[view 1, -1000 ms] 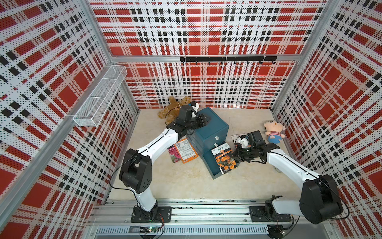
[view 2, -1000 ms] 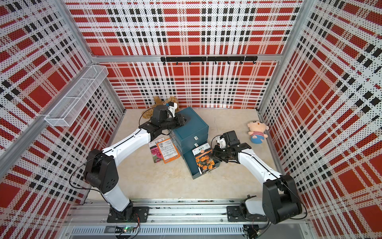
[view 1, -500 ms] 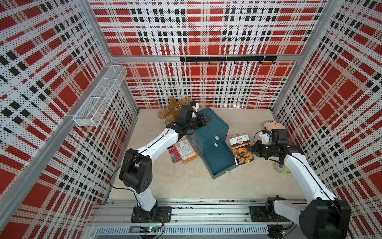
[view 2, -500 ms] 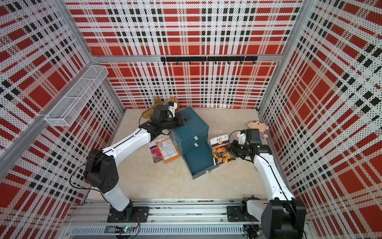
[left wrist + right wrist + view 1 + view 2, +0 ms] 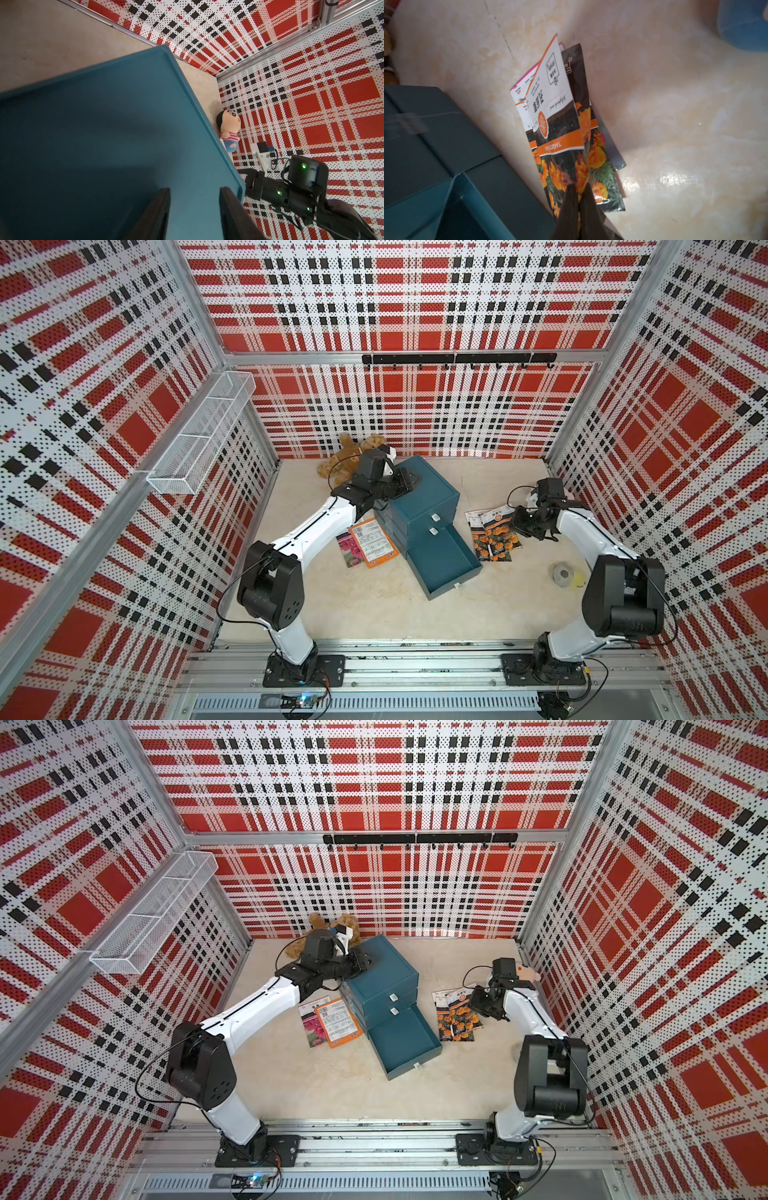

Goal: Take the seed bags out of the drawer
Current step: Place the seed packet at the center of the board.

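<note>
A wide bare patch of the table [image 5: 365, 605] is left free on the near side. The middle is blocked by the blue cabinet [image 5: 422, 495] and its pulled-out drawer [image 5: 446, 568], and the spots just left and right of it are covered by seed bags [image 5: 370, 545].

Red plaid walls [image 5: 415, 302] enclose a beige floor [image 5: 374, 614].
</note>
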Action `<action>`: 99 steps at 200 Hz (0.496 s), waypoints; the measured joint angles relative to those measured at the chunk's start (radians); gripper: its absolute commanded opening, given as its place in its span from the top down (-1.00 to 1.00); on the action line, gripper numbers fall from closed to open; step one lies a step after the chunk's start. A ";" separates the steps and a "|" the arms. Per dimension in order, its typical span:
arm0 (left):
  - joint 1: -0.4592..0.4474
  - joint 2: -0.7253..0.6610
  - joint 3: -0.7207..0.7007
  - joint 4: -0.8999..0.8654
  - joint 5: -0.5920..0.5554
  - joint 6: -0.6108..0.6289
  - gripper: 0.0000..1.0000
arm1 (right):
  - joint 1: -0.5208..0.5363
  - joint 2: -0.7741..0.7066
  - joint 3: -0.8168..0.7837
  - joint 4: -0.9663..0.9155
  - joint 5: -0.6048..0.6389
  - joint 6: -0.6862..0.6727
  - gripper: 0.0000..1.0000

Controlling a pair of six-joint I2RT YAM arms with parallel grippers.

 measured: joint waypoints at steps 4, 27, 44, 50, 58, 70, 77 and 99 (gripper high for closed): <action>0.001 -0.003 0.000 -0.006 0.002 -0.003 0.09 | 0.000 0.013 0.008 0.000 0.005 -0.006 0.94; 0.006 -0.021 -0.001 -0.036 0.007 -0.010 0.09 | 0.000 0.056 0.027 0.002 0.028 -0.028 0.55; 0.011 -0.035 -0.003 -0.050 0.011 -0.011 0.09 | 0.000 0.064 0.027 -0.001 0.050 -0.042 0.46; 0.014 -0.040 -0.004 -0.055 0.012 -0.011 0.09 | 0.000 0.064 0.027 -0.002 0.060 -0.046 0.41; 0.017 -0.046 -0.005 -0.060 0.015 -0.011 0.09 | 0.000 0.064 0.027 -0.002 0.072 -0.050 0.37; 0.021 -0.052 -0.005 -0.063 0.019 -0.011 0.10 | 0.000 0.064 0.027 -0.002 0.087 -0.051 0.36; 0.024 -0.055 -0.005 -0.064 0.023 -0.011 0.09 | 0.000 0.064 0.025 -0.002 0.097 -0.053 0.34; 0.029 -0.056 -0.005 -0.070 0.028 -0.011 0.09 | 0.000 0.064 0.022 -0.003 0.121 -0.053 0.42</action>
